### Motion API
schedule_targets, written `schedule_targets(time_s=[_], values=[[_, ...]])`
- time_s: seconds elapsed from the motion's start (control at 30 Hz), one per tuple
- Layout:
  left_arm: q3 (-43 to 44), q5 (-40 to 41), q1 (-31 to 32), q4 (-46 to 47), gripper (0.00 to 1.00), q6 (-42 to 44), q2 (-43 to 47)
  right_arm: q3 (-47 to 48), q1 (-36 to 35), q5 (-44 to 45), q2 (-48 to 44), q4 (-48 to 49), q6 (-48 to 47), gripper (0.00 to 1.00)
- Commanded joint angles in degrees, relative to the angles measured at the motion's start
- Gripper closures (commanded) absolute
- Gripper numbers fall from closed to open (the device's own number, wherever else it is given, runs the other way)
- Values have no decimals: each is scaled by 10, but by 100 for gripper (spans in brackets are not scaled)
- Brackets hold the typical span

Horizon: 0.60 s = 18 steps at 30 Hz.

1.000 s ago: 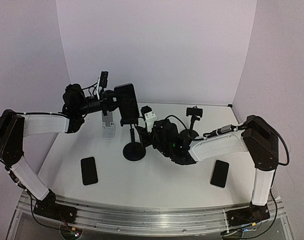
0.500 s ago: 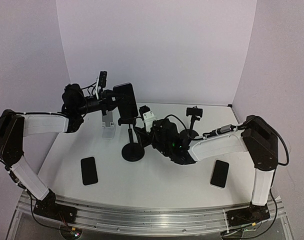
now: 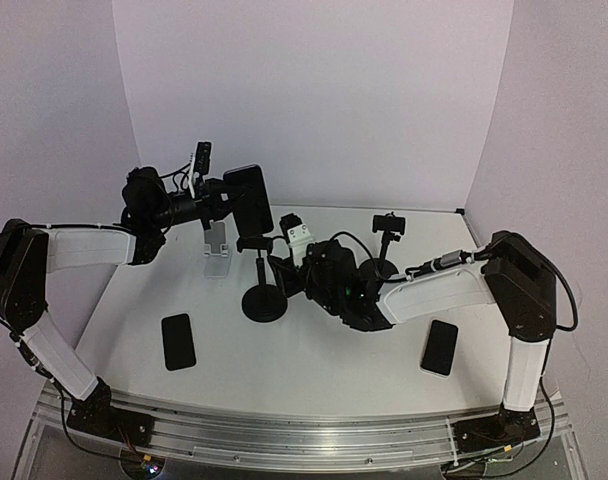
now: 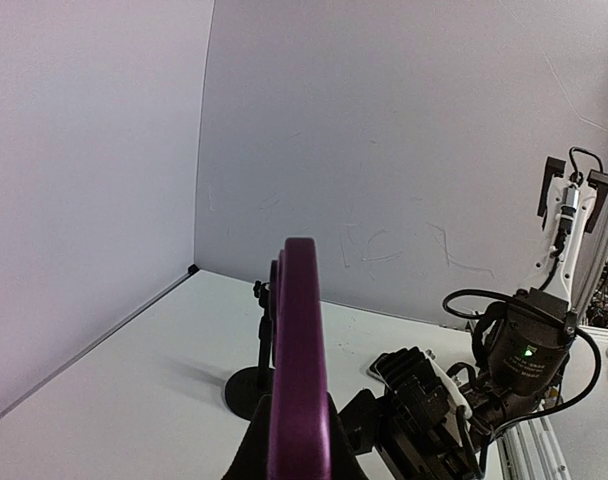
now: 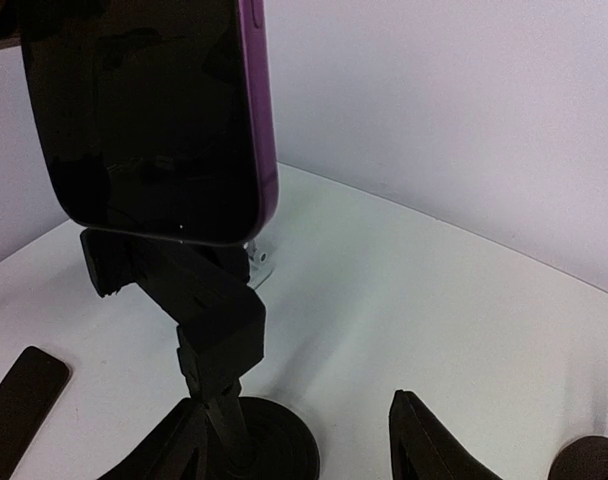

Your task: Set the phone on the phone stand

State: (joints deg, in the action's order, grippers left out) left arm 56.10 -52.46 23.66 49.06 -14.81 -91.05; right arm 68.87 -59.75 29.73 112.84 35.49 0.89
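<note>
Purple-edged, the phone [image 3: 249, 200] sits upright in the cradle of the black phone stand [image 3: 263, 295]. Its lower edge is against the cradle, and the right wrist view suggests it is seated. Left gripper [image 3: 227, 198] has its jaws clamped across the phone's faces. Right gripper [image 3: 282, 273] sits high beside the stand's pole, jaws apart on either side of it. Whether they touch the stand I cannot tell. The step in hand looks like getting the right jaws around the stand. Next, the right jaws need to close on the stand to steady it.
</note>
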Motion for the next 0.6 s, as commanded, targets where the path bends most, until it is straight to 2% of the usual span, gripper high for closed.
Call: schedule_targets(time_s=[0.0,0.17,0.3,0.4,0.57], values=[[15,-9,-2,31,100,8,21,-3,0,-2,-26,15,9,37],[17,-10,-2,30,100,8,21,-7,-7,1,-31,4,16,29],[18,-11,-2,29,100,8,20,14,-6,-3,-29,16,21,28],[19,-11,-2,30,100,9,18,36,-6,-6,-9,18,16,32],[16,-7,-2,30,100,18,22,43,-6,3,6,19,27,48]])
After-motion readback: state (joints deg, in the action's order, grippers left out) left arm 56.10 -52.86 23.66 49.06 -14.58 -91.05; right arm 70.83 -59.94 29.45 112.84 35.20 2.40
